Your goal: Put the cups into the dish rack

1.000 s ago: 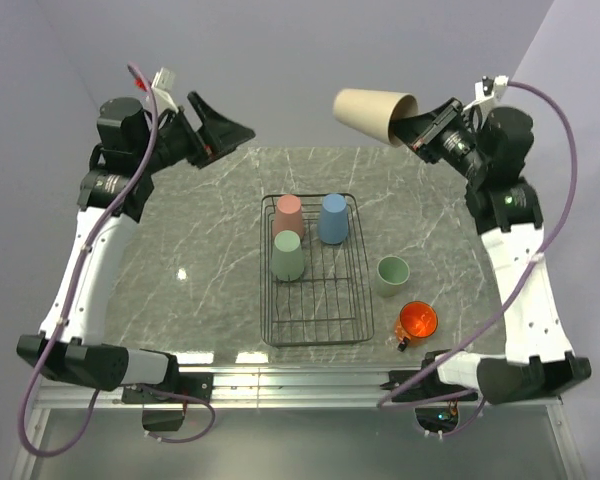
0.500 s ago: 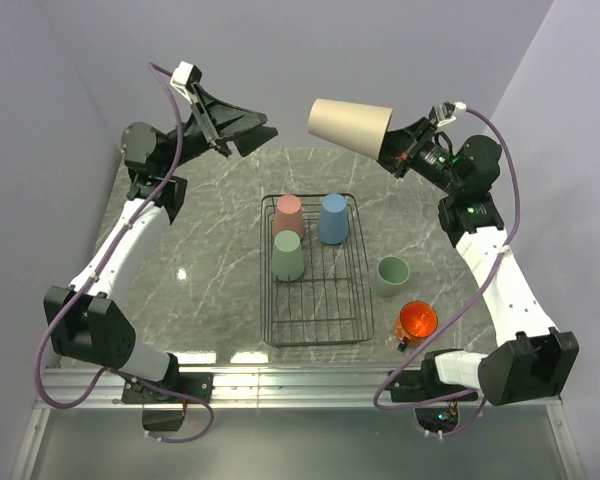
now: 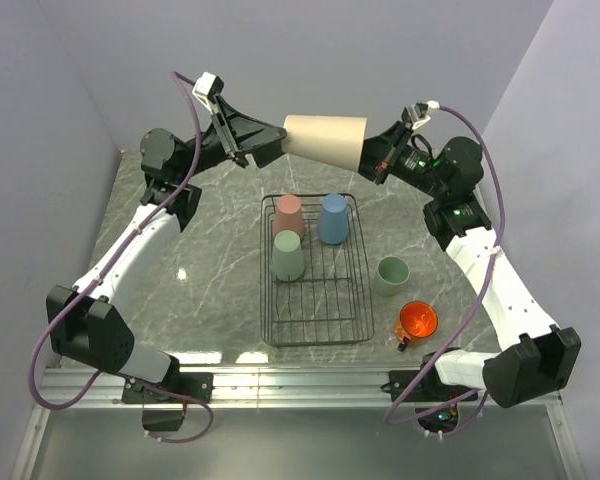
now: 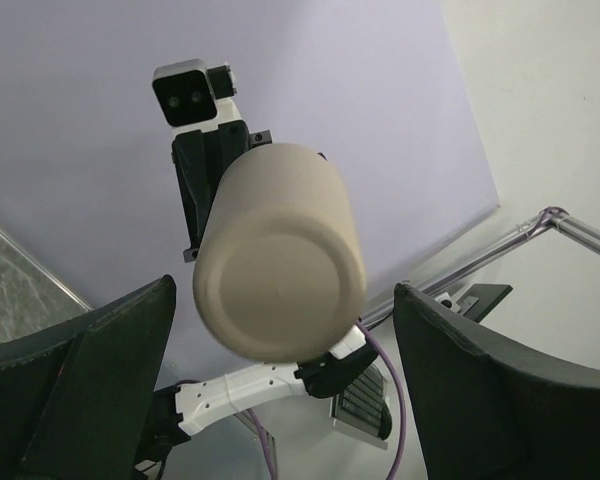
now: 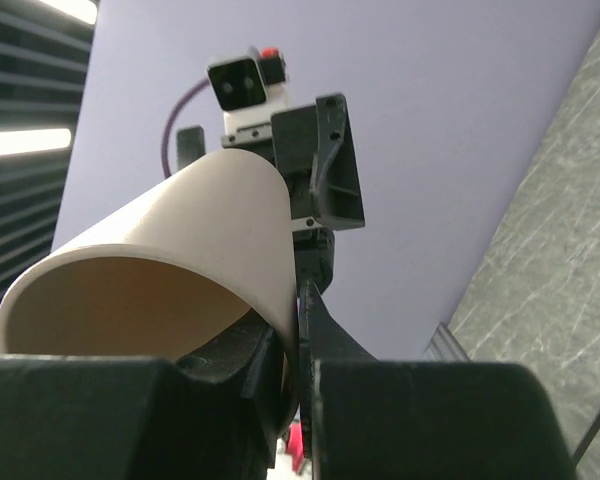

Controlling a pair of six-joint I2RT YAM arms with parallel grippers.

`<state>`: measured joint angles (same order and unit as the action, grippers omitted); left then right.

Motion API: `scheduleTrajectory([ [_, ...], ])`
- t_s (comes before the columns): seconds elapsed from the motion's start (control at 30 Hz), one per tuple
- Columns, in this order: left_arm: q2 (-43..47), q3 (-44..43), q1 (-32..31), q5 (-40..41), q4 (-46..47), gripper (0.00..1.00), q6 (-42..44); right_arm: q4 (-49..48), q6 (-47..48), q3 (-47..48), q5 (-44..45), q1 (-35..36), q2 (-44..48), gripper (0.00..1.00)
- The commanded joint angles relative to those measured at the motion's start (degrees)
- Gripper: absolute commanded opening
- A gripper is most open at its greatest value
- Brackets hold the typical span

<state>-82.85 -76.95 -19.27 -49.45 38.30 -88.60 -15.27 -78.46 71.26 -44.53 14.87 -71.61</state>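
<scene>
My right gripper point(image 3: 372, 160) is shut on the rim of the beige cup point(image 3: 325, 138) and holds it on its side, high above the far table edge. In the right wrist view one finger is inside the beige cup point(image 5: 170, 260) and one outside. My left gripper point(image 3: 270, 138) is open, its fingers either side of the cup's closed base point(image 4: 280, 290), apart from it. The black wire dish rack point(image 3: 315, 325) holds the pink cup point(image 3: 289, 214), the blue cup point(image 3: 332, 218) and a pale green tumbler point(image 3: 288, 255), all upside down.
A shorter pale green cup point(image 3: 391, 275) and the orange mug point(image 3: 417, 322) stand on the marble table point(image 3: 200, 270) right of the rack. Grey walls close in at the back and both sides.
Both arms have swung inward. The right gripper carried the beige cup to the left; the left gripper came right until its open fingers flank the cup's base.
</scene>
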Motion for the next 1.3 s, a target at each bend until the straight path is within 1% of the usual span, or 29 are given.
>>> scheduleTrajectory([
  [0.0,-0.47,-3.21,-1.21,0.06,1.69,0.95,1.94,-0.99,2.08,2.65,0.58,1.91,-0.28,0.0],
  [0.2,-0.03,-3.21,-2.7,0.14,-2.96,0.85,5.27,-0.74,2.43,0.37,2.17,2.79,0.25,0.0],
  [0.3,0.14,-3.73,-3.32,0.41,-5.43,0.74,7.64,-0.12,2.87,0.1,1.91,2.79,-0.02,0.0],
  [0.33,0.06,-3.91,-3.41,0.41,-6.56,0.54,8.08,0.15,3.13,0.02,1.91,2.79,-0.1,0.0],
  [0.37,-0.12,-4.52,-3.58,0.32,-6.92,0.43,8.7,0.32,3.31,-0.25,2.17,2.79,-0.1,0.0],
  [0.4,-0.47,-4.96,-3.76,0.23,-7.54,0.35,8.97,0.76,3.48,-0.34,2.34,2.88,-0.02,0.0],
  [0.43,-0.56,-5.31,-3.93,0.23,-8.93,0.21,9.4,1.2,4.01,-0.34,2.35,2.79,-0.1,0.0],
  [0.47,-0.73,-6.28,-4.2,0.67,-9.99,0.15,10.63,1.81,4.45,-0.08,2.26,2.79,-0.1,0.0],
  [0.5,-0.65,-6.89,-4.2,0.85,-11.92,0.1,11.77,4.78,5.06,0.27,2.26,2.79,-0.02,0.07],
  [0.53,-0.82,-7.94,-4.2,1.46,-14.37,0.03,13.43,8.03,8.46,0.89,2.61,2.44,0.07,0.21],
  [0.57,-0.82,-11.26,-4.11,2.25,-24.14,0.0,18.85,12.93,11.45,3.68,3.83,2.18,0.16,0.38],
  [0.6,-1.78,-13.73,-4.2,4.86,-30.42,0.0,22.55,27.6,15.31,5.97,8.54,1.13,0.07,0.8],
  [0.63,-2.4,-19.24,-4.2,6.72,-36.49,0.0,30.16,36.27,23.88,11.3,13.11,0.69,-0.45,0.84],
  [0.67,-3.1,-21.55,-4.29,8.22,-48.03,0.0,33.54,44.19,27.7,13.53,17.68,0.07,-0.89,0.86],
  [0.7,-4.24,-23.41,-4.37,11.45,-52.15,0.0,36.36,56.71,30.79,15.03,22.08,-0.63,-1.33,0.86],
  [0.73,-4.77,-24.99,-4.46,13.22,-56.63,0.0,41.26,61.54,34.73,16.0,31.52,-2.2,-1.51,0.87],
  [0.77,-5.21,-27.18,-5.07,14.98,-62.15,0.0,43.23,65.33,35.73,16.1,34.83,-3.17,-1.16,0.87],
  [0.8,-6.09,-27.81,-5.69,17.78,-64.73,0.0,45.16,69.63,36.44,15.32,37.48,-4.32,-0.72,0.87],
  [0.83,-6.44,-28.34,-6.22,19.29,-66.5,0.0,46.83,70.63,37.31,14.35,40.29,-6.5,1.11,0.87],
  [0.9,-7.85,-28.35,-8.94,21.67,-69.84,0.0,50.27,73.35,36.97,11.62,43.38,-8.1,2.96,0.87],
  [0.93,-8.38,-28.08,-10.16,24.98,-70.64,0.0,51.93,73.8,36.8,10.66,44.43,-9.15,4.36,0.87],
  [0.97,-8.82,-27.91,-12.7,26.58,-71.34,0.0,52.56,74.32,36.62,10.39,44.45,-9.51,4.73,0.87],
  [1.03,-10.14,-27.38,-15.17,31.05,-72.05,0.0,53.78,75.64,36.1,10.12,45.67,-9.69,5.25,0.87],
  [1.1,-11.8,-27.55,-18.87,34.23,-72.49,0.0,54.49,76.0,35.83,9.77,44.89,-9.69,5.52,0.87],
  [1.13,-12.51,-28.34,-20.01,36.16,-73.71,0.0,55.28,76.0,35.74,9.6,44.71,-9.69,5.96,0.87],
  [1.17,-13.12,-28.69,-22.11,40.27,-74.25,0.0,55.72,76.09,35.83,9.42,44.71,-9.69,6.05,0.87],
  [1.27,-16.02,-31.06,-25.19,45.65,-77.4,0.0,58.0,76.96,36.97,9.59,45.06,-9.6,6.66,0.86],
])
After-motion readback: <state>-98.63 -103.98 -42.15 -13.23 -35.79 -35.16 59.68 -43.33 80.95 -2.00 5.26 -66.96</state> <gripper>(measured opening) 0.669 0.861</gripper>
